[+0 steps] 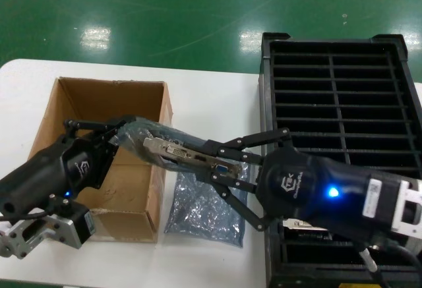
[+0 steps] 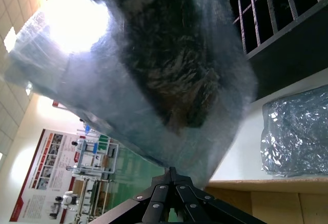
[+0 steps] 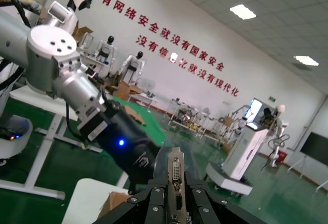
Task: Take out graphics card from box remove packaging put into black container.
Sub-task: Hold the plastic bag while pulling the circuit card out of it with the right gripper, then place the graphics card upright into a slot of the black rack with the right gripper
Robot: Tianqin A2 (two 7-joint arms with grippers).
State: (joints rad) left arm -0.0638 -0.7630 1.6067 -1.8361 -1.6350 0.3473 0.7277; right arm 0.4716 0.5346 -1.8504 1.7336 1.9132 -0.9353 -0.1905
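A loose silver bag [image 1: 206, 203] lies nearest on the white table [image 1: 217, 97], just right of the box [image 1: 105, 149]. Above them the right gripper [image 1: 221, 163] clamps the graphics card [image 1: 181, 154] by its bracket; the left gripper [image 1: 109, 133] pinches the packaging [image 1: 142, 133] sleeving it. The black container [image 1: 339, 116] stands right.

The right gripper [image 3: 177, 196] closes its black fingers [image 3: 156, 203] around the silver bracket of the graphics card [image 3: 176, 170], which stands upright between them with its ports showing. Just beyond the card, the left gripper [image 3: 141, 165] and its black wrist with a blue light reach in on a silver arm [image 3: 56, 65], with crinkly translucent packaging [image 3: 163, 157] beside the card. A white worktop [image 3: 89, 198] edge and a corner of the brown box [image 3: 119, 202] show beneath them.
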